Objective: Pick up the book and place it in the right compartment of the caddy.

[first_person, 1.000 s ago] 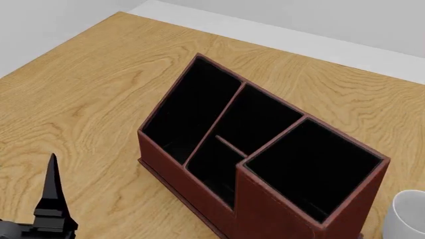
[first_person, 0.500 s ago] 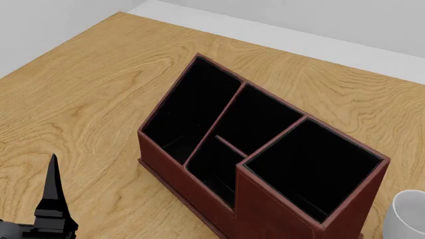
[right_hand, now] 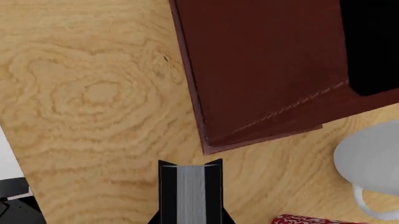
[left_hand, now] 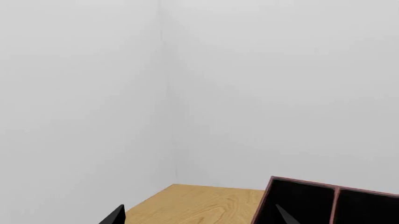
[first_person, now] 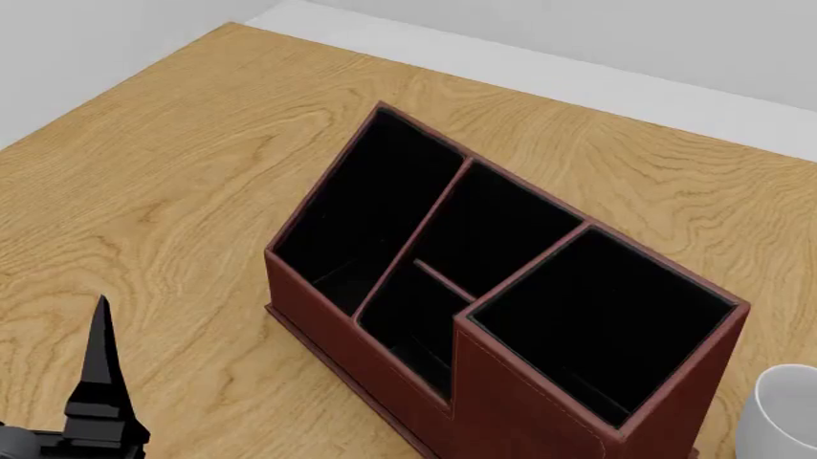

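In the right wrist view my right gripper (right_hand: pixel 190 218) is shut on the book (right_hand: pixel 190 189), a black hardcover held with its white page edges facing the camera. The book hangs above the wooden table, just off a low corner of the reddish-brown caddy (right_hand: pixel 262 70). In the head view the caddy (first_person: pixel 370 330) stands mid-table, and its tall right compartment (first_person: pixel 600 320) is black inside with nothing in it. My right gripper and the book are out of the head view. My left gripper (left_hand: pixel 199 218) is open with nothing between its fingers, low at the head view's left.
A white mug (first_person: pixel 785 411) stands right of the caddy and also shows in the right wrist view (right_hand: pixel 371 163). A red patterned thing (right_hand: pixel 305 219) lies near the mug. The table's far edge (first_person: pixel 537 72) meets a pale wall.
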Robot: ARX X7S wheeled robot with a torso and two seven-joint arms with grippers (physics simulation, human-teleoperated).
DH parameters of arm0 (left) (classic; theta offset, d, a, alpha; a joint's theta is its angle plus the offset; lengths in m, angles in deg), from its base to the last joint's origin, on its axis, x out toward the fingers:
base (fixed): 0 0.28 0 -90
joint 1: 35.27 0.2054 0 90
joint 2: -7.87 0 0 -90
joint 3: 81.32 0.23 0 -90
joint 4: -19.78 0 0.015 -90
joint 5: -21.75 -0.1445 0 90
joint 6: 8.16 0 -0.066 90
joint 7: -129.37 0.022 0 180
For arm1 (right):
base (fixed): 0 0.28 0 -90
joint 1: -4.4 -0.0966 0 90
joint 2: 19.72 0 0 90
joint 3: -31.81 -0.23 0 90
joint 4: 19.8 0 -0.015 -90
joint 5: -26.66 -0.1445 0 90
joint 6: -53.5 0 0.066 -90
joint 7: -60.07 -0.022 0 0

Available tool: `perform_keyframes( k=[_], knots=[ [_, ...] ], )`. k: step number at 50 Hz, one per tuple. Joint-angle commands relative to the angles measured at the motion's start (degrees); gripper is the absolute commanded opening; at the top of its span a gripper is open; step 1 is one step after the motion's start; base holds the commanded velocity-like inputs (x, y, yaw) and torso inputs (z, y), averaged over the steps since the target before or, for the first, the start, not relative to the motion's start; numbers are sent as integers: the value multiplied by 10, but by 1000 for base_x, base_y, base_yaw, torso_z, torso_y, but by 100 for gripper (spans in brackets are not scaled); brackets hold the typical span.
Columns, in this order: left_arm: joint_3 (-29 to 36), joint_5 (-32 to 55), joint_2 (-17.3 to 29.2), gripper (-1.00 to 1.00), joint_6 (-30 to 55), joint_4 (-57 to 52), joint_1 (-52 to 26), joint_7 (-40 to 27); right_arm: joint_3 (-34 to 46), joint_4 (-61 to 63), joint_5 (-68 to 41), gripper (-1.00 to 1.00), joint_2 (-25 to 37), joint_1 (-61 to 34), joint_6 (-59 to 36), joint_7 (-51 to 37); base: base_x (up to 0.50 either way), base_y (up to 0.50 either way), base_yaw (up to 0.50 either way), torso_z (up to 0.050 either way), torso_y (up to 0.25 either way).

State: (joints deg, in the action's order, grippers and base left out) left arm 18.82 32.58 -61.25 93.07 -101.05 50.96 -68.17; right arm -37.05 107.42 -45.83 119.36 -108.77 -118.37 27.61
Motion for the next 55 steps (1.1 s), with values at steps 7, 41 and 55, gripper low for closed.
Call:
perform_keyframes(
  k=[7,41,55],
  knots=[
    [-1,5,3,100,0,-4,1,-3,-14,38,-88,-100,-15,-80,-52,-90,0,0,0,0,0],
    [-11,19,11,100,-2,-13,5,-9,108,-33,-281,-100,-51,-312,-51,-198,0,0,0,0,1],
    [-11,22,13,100,-2,-10,2,-10,111,-70,-225,-100,-78,-373,-37,-113,0,0,0,0,1]
  ],
)
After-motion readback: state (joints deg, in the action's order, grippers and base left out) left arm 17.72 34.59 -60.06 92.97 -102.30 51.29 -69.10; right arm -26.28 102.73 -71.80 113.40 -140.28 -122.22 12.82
